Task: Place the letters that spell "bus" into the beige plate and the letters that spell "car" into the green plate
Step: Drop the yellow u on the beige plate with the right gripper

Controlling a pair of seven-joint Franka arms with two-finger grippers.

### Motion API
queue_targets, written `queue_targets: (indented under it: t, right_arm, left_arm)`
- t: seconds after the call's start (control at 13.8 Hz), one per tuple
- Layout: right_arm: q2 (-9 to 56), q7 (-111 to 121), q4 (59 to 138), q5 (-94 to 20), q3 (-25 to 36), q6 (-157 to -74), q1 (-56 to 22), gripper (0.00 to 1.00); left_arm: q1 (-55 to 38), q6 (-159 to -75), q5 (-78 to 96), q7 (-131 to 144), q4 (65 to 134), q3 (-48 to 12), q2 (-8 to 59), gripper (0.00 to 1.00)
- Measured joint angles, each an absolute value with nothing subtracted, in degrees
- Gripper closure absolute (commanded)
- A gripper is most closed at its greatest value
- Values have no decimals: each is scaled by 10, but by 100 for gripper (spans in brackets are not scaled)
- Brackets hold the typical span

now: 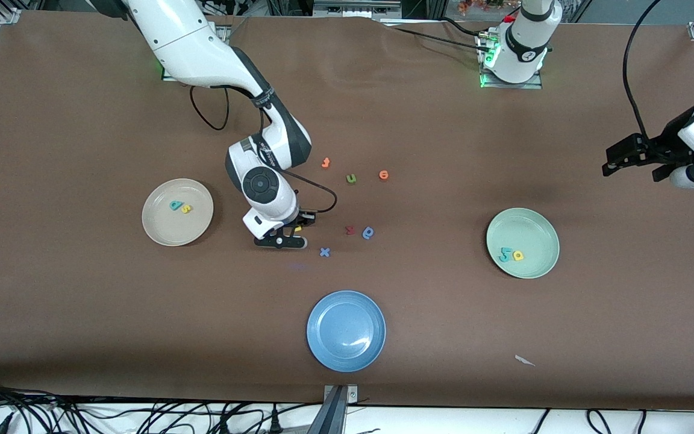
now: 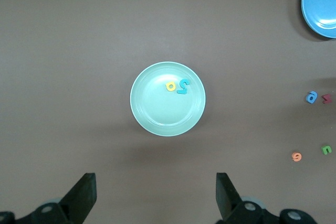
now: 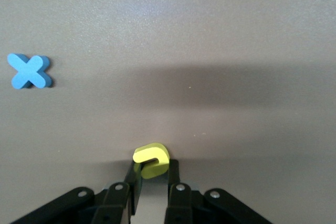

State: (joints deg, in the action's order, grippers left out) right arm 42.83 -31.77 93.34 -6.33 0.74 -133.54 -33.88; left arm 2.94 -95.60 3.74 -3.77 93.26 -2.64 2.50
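Yellow "u" (image 3: 151, 161) is clamped between the fingers of the right gripper (image 1: 290, 236), low over the brown desk (image 1: 443, 331), between the beige plate (image 1: 178, 212) and the blue "x" (image 1: 325, 252). In the right wrist view the fingers (image 3: 173, 182) press on both sides of the letter, and it is not possible to tell if it touches the desk.

Inside the beige plate lie a teal "b" (image 1: 175, 205) and a yellow "s" (image 1: 186, 209), just beside each other. The green plate (image 1: 522, 243), toward the left arm's end of the desk, holds a teal letter (image 1: 505, 254) and a yellow "a" (image 1: 518, 255), which touch.

Loose on the desk are an orange letter (image 1: 325, 162), a green "u" (image 1: 351, 178), an orange "e" (image 1: 384, 175), a red letter (image 1: 350, 229) and a blue round-bowled letter (image 1: 368, 232). The blue plate (image 1: 346, 331) is nearest to the front camera.

The left gripper (image 2: 155, 195) waits in the air at its own end of the desk, with its fingers wide apart and nothing between them.
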Motion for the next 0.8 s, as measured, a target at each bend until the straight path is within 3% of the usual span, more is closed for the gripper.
queue_targets:
  t: [0.29, 0.58, 0.8]
  right_arm:
    - [429, -318, 926, -63, 9, -1326, -337, 84]
    - [420, -318, 878, -63, 16, -1243, -321, 84]
    - [376, -296, 903, -63, 57, -1194, -319, 84]
  left_arm:
    - [30, -957, 37, -36, 933, -26, 25, 0]
    - [29, -915, 37, -34, 923, -26, 25, 0]
    - [24, -909, 22, -34, 910, -27, 26, 0]
